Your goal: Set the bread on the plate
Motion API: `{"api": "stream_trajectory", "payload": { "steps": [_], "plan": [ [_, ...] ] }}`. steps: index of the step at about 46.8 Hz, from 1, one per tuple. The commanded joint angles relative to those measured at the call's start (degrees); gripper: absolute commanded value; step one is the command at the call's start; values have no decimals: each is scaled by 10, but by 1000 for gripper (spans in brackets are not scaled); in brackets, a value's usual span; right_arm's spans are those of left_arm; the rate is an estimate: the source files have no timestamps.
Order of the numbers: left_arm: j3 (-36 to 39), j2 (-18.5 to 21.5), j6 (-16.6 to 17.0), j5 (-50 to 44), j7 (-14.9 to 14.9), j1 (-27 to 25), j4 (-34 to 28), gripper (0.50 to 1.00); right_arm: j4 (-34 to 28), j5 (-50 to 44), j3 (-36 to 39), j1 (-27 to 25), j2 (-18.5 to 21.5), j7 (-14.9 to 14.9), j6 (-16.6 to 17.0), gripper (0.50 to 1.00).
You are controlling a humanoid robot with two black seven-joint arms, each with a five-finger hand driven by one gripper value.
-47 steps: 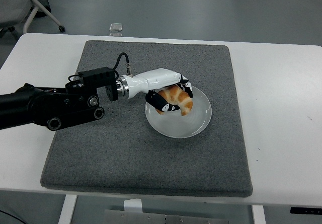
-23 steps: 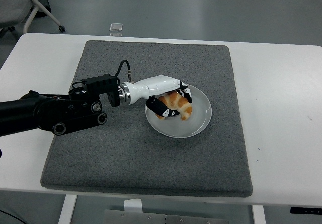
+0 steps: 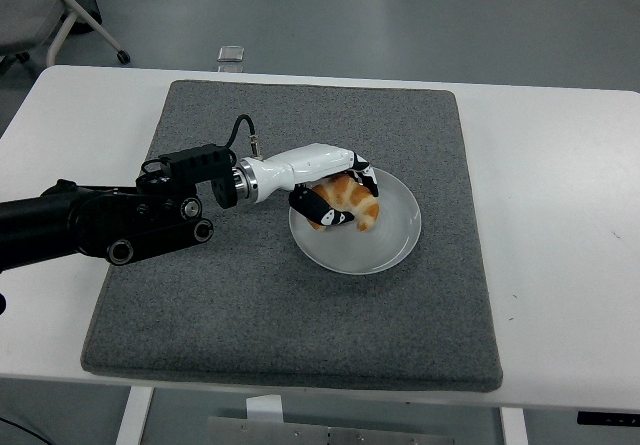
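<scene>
Our left hand (image 3: pixel 335 197) is letting go of the bread (image 3: pixel 352 200) on the plate (image 3: pixel 397 237); we should finish opening the fingers, then move the hand away.

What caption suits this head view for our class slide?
Left hand lets go of the bread on the plate on a grey mat.
</scene>
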Motion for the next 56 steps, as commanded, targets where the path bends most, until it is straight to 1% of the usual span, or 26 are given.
{"api": "stream_trajectory", "payload": {
  "steps": [1,4,11,15,27,35,39,44,48,51,54,56],
  "plan": [
    [-1,0,0,0,0,3,2,739,0,0,0,0,0,0,0,930],
    [-1,0,0,0,0,5,2,765,0,0,0,0,0,0,0,930],
    [-1,-1,0,0,0,5,2,773,0,0,0,0,0,0,0,930],
    [-1,0,0,0,0,5,1,801,0,0,0,0,0,0,0,930],
    [-2,3,-1,-10,0,5,-6,821,0,0,0,0,0,0,0,930],
    [-26,2,-1,-14,0,6,-5,840,0,0,0,0,0,0,0,930],
    [-29,0,-1,-15,0,5,-4,842,0,0,0,0,0,0,0,930],
    [-49,-1,-2,-16,0,1,-5,848,0,0,0,0,0,0,0,930],
    [-77,-1,-3,-17,0,-3,-5,878,0,0,0,0,0,0,0,930],
    [-102,0,-11,-17,0,-5,-5,887,0,0,0,0,0,0,0,930],
    [-126,0,-14,-18,1,-5,-5,932,0,0,0,0,0,0,0,930],
    [-142,1,-22,-23,0,-6,-5,939,0,0,0,0,0,0,0,930]
  ]
}}
